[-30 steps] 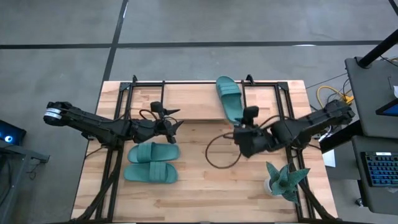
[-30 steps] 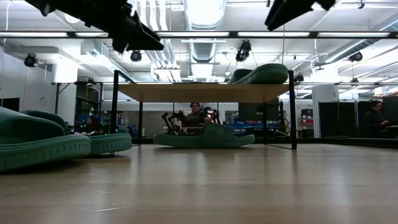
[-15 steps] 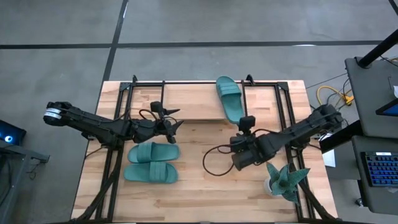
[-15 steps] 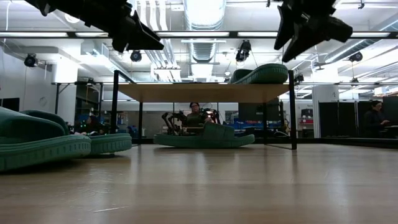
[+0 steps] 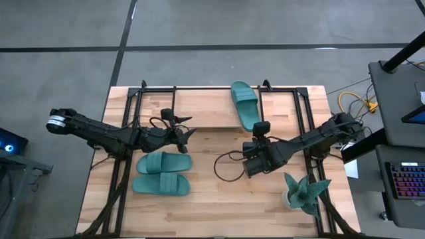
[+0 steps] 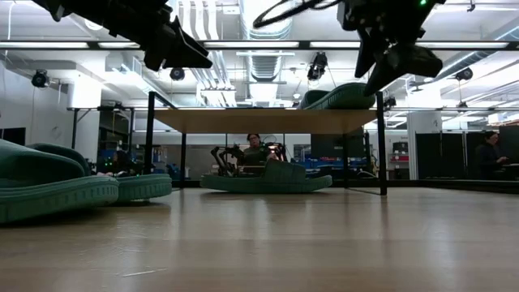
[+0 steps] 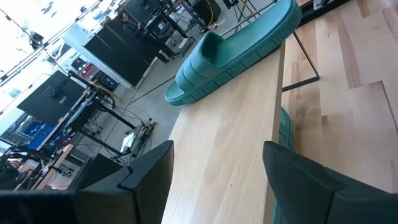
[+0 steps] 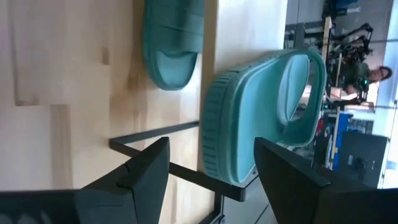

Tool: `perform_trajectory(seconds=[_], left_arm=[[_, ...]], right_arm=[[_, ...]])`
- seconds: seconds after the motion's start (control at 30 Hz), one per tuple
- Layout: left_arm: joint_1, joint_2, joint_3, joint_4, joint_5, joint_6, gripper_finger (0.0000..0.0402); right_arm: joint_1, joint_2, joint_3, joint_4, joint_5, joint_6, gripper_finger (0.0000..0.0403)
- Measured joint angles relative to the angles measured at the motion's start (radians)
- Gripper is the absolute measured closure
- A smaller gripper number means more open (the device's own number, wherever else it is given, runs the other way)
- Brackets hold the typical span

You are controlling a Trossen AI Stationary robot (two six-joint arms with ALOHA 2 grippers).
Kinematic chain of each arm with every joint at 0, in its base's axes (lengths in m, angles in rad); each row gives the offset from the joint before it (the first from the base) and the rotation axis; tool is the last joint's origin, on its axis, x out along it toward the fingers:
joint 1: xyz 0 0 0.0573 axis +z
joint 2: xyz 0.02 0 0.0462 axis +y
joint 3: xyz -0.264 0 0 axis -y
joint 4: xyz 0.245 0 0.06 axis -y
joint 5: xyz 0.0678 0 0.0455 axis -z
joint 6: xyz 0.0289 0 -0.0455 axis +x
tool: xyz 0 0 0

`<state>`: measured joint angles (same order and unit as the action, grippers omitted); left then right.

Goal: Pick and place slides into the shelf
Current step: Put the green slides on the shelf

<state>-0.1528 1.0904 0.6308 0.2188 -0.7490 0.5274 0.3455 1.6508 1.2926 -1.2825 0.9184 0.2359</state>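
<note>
Two teal slides (image 5: 163, 161) (image 5: 161, 184) lie side by side on the table at near left. A third slide (image 5: 246, 106) (image 8: 261, 118) rests sole down across the right end of the shelf's light-wood top board (image 5: 206, 109) (image 7: 230, 143). A fourth slide (image 6: 268, 178) (image 8: 171, 43) lies on the table under the shelf. My left gripper (image 5: 186, 133) (image 7: 217, 186) hangs open in front of the shelf's left part, above the table. My right gripper (image 5: 260, 129) (image 6: 388, 69) (image 8: 211, 180) is open and holds nothing, just in front of the shelf's right end, pointing at it slantwise down.
A teal spiky plant (image 5: 302, 192) stands at the table's near right. A dark cable loop (image 5: 229, 166) hangs under my right arm. Black frame bars (image 5: 123, 179) run along both table sides. People (image 6: 255, 148) are in the room behind.
My right gripper has hardly moved across the table. It has sunk lower and tipped further down. The slide on the shelf top has stayed where it was.
</note>
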Motion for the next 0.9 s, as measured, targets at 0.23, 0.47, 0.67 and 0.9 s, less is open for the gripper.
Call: perform_trajectory(seconds=[0.23,0.47,0.67,0.9], left_arm=[[0.000,0.000,0.000,-0.013,0.000,-0.002,0.0171],[0.000,0.000,-0.001,-0.044,0.001,-0.025,0.0171],[0.000,0.000,-0.001,-0.046,0.001,-0.025,0.0171],[0.000,0.000,-0.001,-0.046,0.001,-0.026,0.0171]], right_arm=[[-0.051,0.000,-0.006,0.002,-0.002,0.000,0.0179],[-0.076,0.000,-0.018,0.007,-0.009,0.000,0.0179],[-0.076,0.000,-0.028,0.009,-0.009,0.000,0.0209],[-0.078,0.000,-0.044,0.018,-0.010,0.008,0.0298]])
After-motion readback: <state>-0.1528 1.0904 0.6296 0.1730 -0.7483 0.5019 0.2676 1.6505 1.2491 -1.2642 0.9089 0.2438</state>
